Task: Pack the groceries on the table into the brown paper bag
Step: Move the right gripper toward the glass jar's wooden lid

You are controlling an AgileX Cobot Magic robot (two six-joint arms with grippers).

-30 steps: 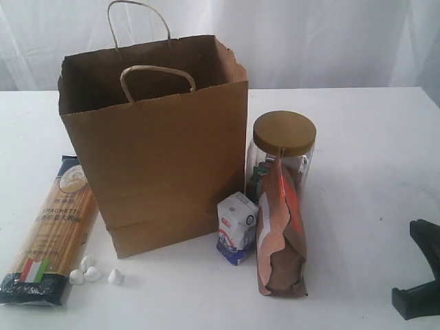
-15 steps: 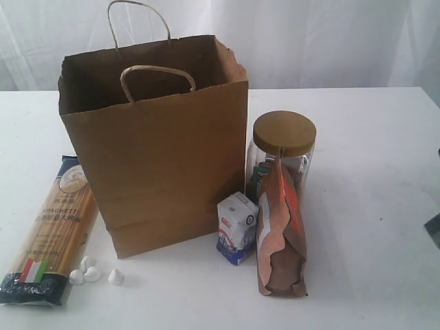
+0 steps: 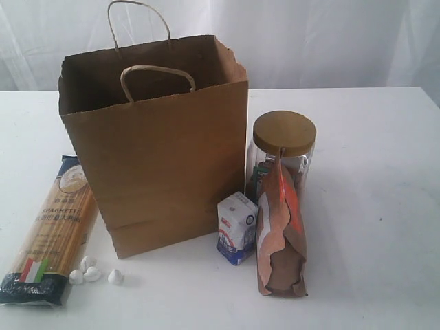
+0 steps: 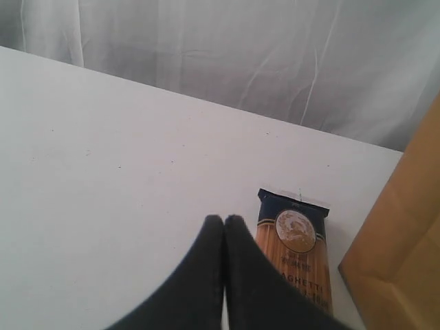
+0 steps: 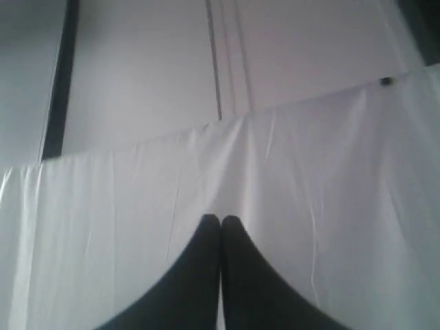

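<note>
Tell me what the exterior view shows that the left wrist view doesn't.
Only the exterior view: the gold-lidded jar, small carton, brown pouch and white lumps. Only the left wrist view: the left gripper, shut and empty. Both: the spaghetti packet, the brown paper bag and the white table.

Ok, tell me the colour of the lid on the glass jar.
The lid is a dull gold; the exterior view shows it best.

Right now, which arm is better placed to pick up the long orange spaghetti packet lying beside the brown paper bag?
Left. The left gripper, shut, hangs just short of the long orange spaghetti packet; the right gripper faces only white curtain.
</note>
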